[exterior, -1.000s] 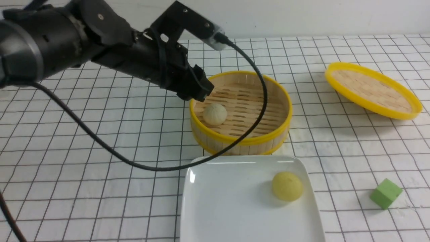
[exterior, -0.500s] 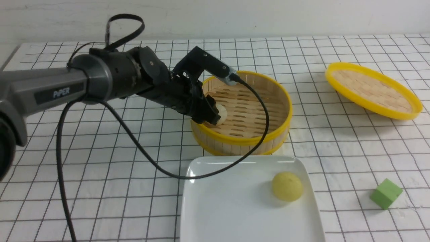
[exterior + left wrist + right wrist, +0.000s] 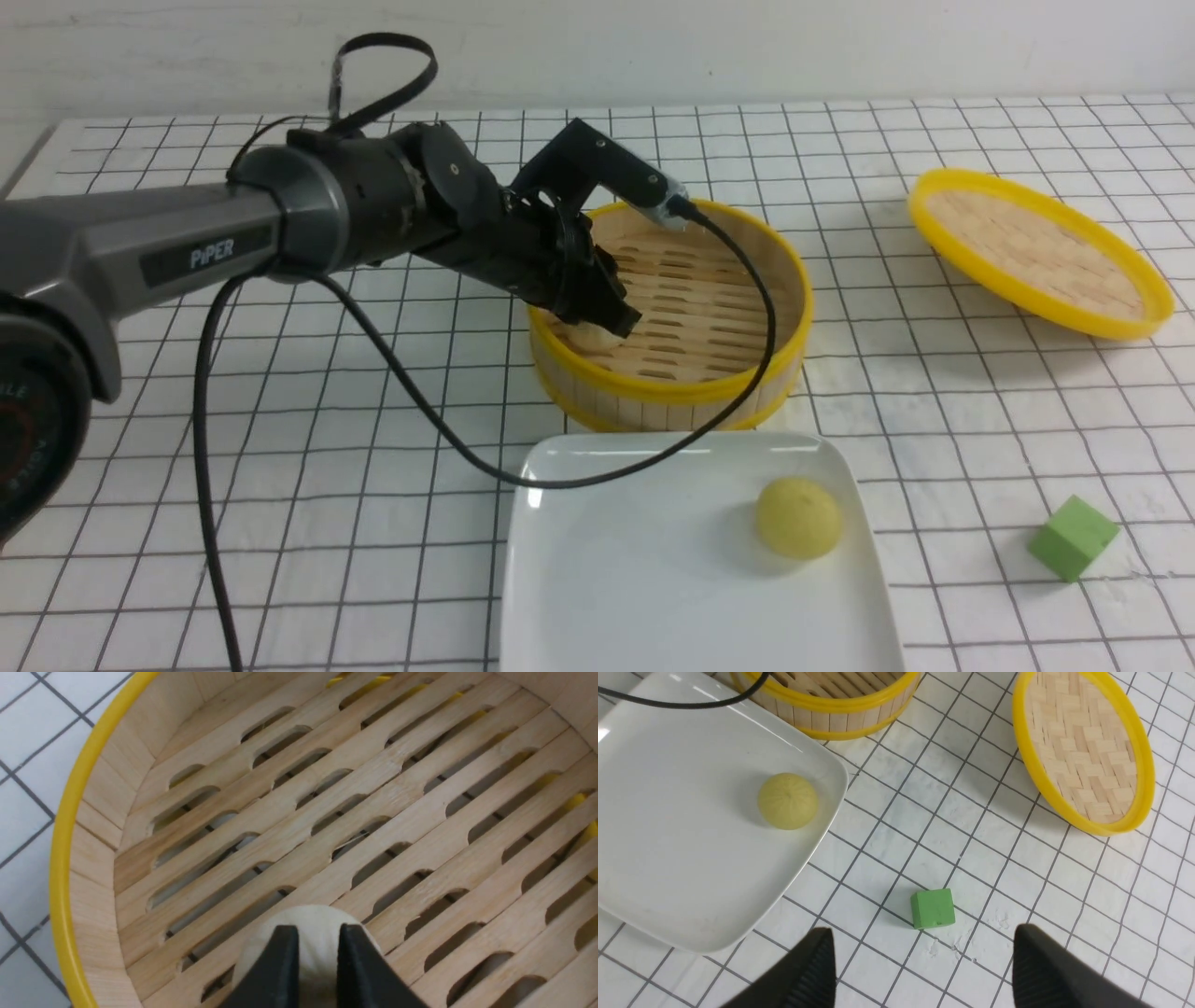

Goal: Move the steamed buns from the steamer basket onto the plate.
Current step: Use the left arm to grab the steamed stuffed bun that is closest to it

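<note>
- Bamboo first, in the front view: your left gripper [image 3: 609, 322] is down inside the steamer basket [image 3: 747, 378] by its left wall. Its black fingers cover the pale bun [image 3: 586, 338], so only a sliver shows. A second ago the arm hung above the rim with that bun in plain sight. Half a second ago the fingers were just reaching it.
- Same view: the yellow bun [image 3: 798, 518] sits on the right part of the plate [image 3: 635, 579], unmoved across all three frames. The lid [image 3: 1036, 252] and green cube [image 3: 1072, 537] have not shifted either. So one bun is delivered and one is left.
- Left wrist view: the fingers [image 3: 280, 970] have drawn in to a narrow gap and pinch the pale bun [image 3: 317, 917] between them. The bun rests on the slatted floor, near the wall [image 3: 93, 826]. You can take the grasp as just made and the lift as not yet begun.
- Right wrist view: your right gripper [image 3: 922, 934] hangs spread wide and holds nothing, above the table with the green cube [image 3: 932, 908] just ahead. The yellow bun [image 3: 788, 800] lies near the plate's [image 3: 668, 868] corner.
</note>
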You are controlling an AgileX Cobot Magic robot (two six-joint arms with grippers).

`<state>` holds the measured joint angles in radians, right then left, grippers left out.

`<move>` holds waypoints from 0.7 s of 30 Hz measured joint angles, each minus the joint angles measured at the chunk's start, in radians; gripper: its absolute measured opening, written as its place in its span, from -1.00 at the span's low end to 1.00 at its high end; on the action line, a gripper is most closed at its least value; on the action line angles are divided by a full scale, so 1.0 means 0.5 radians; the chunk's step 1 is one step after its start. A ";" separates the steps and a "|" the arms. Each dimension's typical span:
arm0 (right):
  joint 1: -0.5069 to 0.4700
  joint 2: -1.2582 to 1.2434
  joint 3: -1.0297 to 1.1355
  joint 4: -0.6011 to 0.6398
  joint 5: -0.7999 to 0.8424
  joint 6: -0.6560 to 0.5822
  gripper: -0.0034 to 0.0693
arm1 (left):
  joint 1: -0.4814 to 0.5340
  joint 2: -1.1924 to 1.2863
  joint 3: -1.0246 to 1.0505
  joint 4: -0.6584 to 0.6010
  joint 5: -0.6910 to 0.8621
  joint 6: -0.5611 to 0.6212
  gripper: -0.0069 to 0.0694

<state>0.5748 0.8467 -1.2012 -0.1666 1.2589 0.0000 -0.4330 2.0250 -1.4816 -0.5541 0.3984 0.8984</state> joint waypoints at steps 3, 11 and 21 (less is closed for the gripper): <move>0.000 0.000 0.000 -0.010 0.000 0.000 0.42 | 0.000 0.000 0.000 0.068 0.075 0.000 -0.79; 0.000 0.000 0.000 -0.043 0.000 0.000 0.32 | 0.000 0.000 0.000 0.085 0.114 0.000 -0.81; 0.000 0.000 0.000 -0.074 0.000 0.000 0.30 | 0.000 0.000 -0.033 0.085 0.169 0.000 -0.63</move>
<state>0.5748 0.8467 -1.2012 -0.2034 1.2589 0.0000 -0.4330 2.0250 -1.4980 -0.5117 0.4828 0.8984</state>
